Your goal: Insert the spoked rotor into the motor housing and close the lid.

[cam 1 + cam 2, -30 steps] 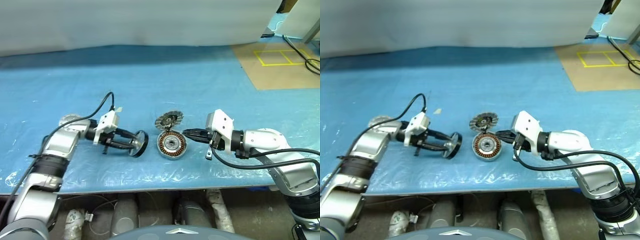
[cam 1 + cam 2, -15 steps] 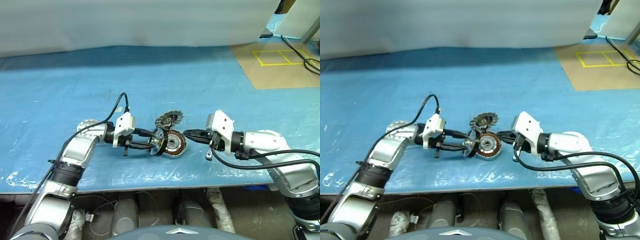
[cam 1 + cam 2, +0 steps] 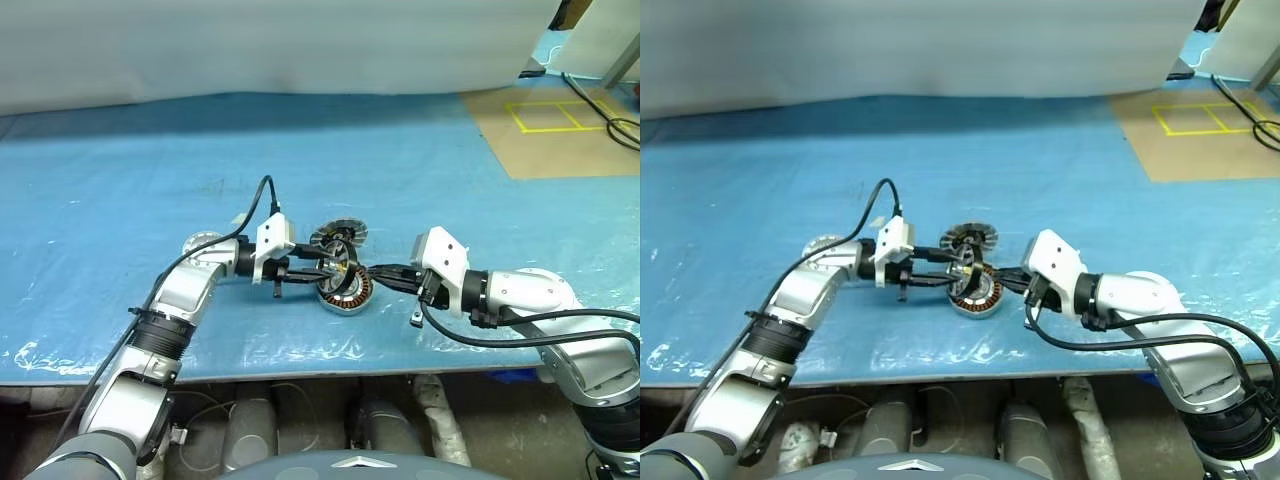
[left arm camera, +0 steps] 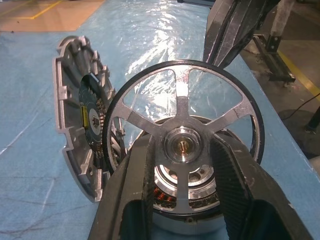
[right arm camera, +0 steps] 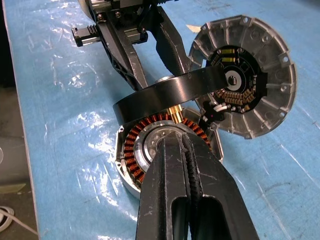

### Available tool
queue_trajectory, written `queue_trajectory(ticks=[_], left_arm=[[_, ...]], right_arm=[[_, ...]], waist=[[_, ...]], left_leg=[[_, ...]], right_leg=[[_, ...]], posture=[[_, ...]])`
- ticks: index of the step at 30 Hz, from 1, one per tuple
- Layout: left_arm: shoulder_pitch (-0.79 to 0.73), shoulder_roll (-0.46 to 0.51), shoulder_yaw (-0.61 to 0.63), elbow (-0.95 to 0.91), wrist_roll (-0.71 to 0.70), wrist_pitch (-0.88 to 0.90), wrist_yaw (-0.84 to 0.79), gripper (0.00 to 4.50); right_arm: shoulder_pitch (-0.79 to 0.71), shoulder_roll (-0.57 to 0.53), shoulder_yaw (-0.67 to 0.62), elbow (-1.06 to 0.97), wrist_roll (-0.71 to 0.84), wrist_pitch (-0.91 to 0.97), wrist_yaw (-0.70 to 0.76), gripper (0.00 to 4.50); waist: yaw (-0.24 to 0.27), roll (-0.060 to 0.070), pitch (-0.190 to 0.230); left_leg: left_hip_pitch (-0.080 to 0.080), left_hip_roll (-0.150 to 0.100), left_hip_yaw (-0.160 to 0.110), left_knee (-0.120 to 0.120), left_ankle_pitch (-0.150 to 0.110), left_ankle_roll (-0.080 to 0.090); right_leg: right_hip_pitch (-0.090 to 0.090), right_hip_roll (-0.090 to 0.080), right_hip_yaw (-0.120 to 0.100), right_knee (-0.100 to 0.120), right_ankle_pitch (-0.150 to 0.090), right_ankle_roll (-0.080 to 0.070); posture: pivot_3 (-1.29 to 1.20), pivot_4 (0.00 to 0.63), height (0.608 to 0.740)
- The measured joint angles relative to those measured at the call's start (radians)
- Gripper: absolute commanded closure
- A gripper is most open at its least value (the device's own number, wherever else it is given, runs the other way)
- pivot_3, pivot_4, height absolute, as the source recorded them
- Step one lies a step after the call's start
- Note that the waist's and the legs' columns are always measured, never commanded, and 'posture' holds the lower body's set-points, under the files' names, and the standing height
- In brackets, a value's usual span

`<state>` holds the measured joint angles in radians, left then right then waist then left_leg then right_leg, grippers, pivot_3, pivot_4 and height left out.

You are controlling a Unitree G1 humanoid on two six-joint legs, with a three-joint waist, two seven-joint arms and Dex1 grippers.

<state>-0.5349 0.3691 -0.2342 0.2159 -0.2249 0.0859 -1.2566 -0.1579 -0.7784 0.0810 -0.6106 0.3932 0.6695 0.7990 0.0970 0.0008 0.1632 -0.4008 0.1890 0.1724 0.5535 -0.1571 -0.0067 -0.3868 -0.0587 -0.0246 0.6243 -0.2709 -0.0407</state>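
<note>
The spoked rotor [image 4: 182, 97], a silver wheel with a dark rim, hangs tilted just over the motor housing [image 3: 347, 294]. My left gripper [image 3: 335, 268] is shut on its hub from the left. Copper windings [image 5: 134, 145] ring the housing's inside. The lid [image 3: 341, 236] leans on edge against the housing's far side, with its circuit board side [image 5: 245, 75] towards the housing. My right gripper [image 3: 373, 272] is shut and empty. It reaches in from the right with its tips [image 5: 172, 142] just right of the rotor's rim [image 5: 170, 92].
The parts lie on a table under a blue plastic sheet [image 3: 150, 170], close to its front edge [image 3: 300, 372]. A brown board with a yellow taped square [image 3: 555, 115] lies at the back right. Cables [image 3: 600, 95] run past it.
My left gripper has carried the rotor to the right, from beside the housing to just above it. The right gripper has stayed put, shut.
</note>
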Motion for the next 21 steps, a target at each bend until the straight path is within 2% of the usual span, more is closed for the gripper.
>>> queue_trajectory(ticks=[10,21], left_arm=[[-0.056,0.034,-0.020,0.078,0.050,-0.048,-0.028,3.16],[-0.062,0.018,-0.025,0.065,0.036,-0.013,-0.043,3.16]], right_arm=[[0.000,-0.001,0.000,-0.001,0.001,0.005,-0.018,4.50],[-0.003,0.000,0.000,-0.002,0.000,0.013,-0.040,4.50]], waist=[[-0.001,0.000,0.000],[0.001,0.000,0.000]], left_leg=[[0.000,0.000,0.000,0.002,0.000,0.000],[0.000,0.000,-0.001,0.003,0.000,0.000]], right_leg=[[0.001,0.000,0.000,0.001,0.000,0.000],[0.001,0.000,0.000,0.001,0.000,0.000]], posture=[[0.00,0.150,0.740],[0.00,0.150,0.740]])
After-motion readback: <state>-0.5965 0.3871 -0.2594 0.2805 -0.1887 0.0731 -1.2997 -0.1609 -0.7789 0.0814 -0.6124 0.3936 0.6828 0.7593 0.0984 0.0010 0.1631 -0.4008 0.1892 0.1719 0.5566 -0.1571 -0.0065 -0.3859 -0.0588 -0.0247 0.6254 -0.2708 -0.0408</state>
